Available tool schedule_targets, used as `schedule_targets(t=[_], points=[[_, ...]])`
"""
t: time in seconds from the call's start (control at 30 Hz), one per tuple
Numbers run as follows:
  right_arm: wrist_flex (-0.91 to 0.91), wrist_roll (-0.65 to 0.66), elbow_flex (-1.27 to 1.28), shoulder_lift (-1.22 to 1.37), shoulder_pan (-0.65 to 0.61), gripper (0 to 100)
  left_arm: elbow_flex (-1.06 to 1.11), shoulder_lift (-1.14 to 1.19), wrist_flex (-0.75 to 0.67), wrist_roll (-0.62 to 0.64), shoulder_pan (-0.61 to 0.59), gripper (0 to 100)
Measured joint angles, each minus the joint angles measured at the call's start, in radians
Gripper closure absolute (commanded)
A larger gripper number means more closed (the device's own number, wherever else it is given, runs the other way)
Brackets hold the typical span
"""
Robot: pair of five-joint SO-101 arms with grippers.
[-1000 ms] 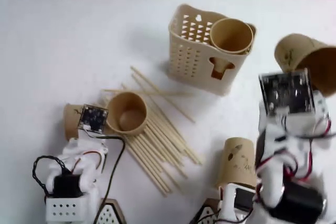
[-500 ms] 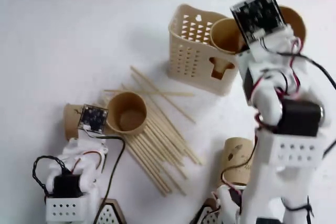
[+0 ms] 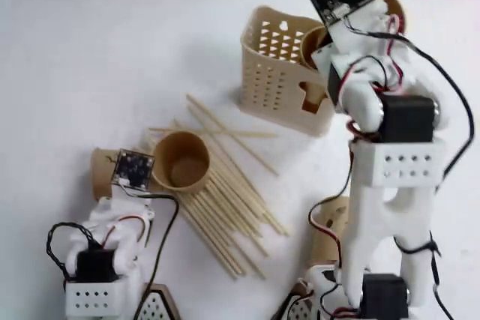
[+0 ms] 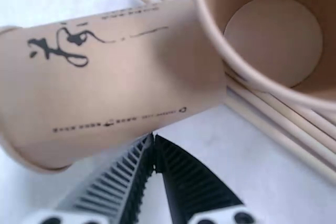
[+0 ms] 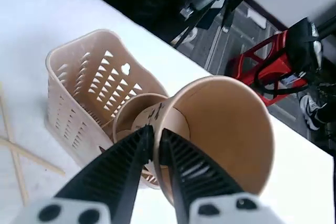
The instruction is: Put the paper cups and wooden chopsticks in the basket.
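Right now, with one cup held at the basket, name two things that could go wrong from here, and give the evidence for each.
1. The right gripper pinches the held cup at its rim. The cup is tilted against the stowed cup in the basket. If released like this, it may catch on that cup or the basket's wall and tip out.
2. The upright cup stands on the chopsticks, so pulling sticks first could topple it.
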Motion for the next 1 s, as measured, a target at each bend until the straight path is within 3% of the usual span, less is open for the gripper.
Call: schedule_targets(t=[0.4, 0.6, 1.0], points=[[-0.006, 0.0, -0.002, 0.063, -0.014, 98.0, 0.0, 0.0, 0.0, 0.0, 0.0, 98], [0.008, 0.0, -0.002, 0.063, -0.015, 86.5, 0.0, 0.0, 0.0, 0.0, 0.0, 98], [0.107, 0.0, -0.002, 0.038, -0.032, 86.1, 0.0, 0.0, 0.0, 0.0, 0.0, 98]])
